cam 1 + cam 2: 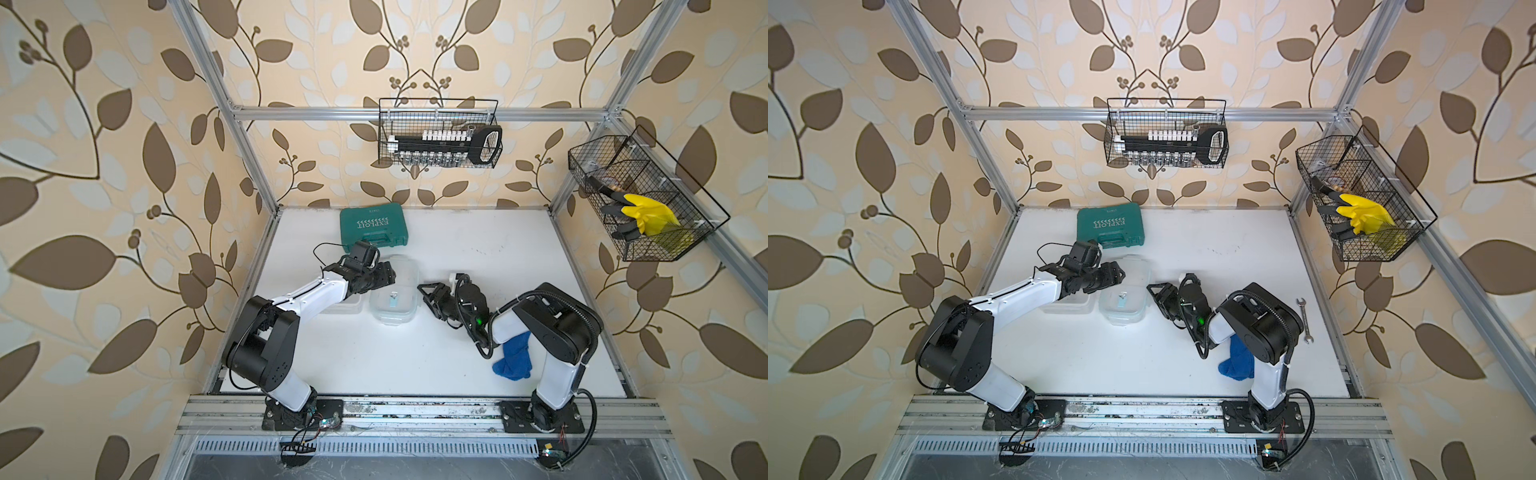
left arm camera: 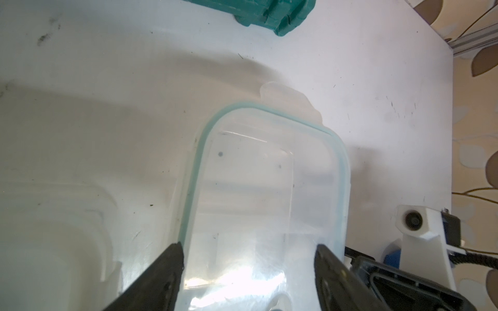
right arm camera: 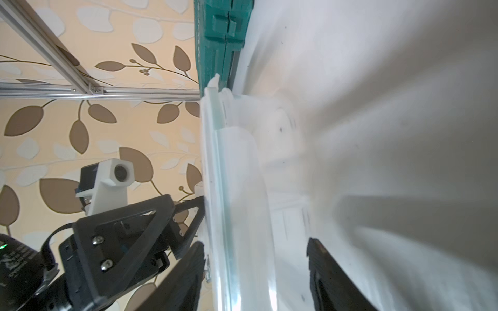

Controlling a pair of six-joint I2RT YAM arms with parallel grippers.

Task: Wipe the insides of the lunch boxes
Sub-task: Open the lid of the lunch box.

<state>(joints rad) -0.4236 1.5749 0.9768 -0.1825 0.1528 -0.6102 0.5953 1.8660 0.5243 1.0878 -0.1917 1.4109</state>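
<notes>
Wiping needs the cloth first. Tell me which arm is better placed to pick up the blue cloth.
Right. The blue cloth lies beside the right arm, partly under it. The left gripper is over the green-rimmed lunch box, farther from the cloth. The right gripper looks open.

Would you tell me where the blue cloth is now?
In both top views the blue cloth lies on the table, front right, partly under the right arm.

My 2 black jaws stand spread over a green-rimmed clear lid (image 2: 264,188) (glare near me). On the white table (image 2: 107,94), a teal case (image 2: 256,13) lies beyond it, a blurred clear tub (image 2: 54,229) beside it.
</notes>
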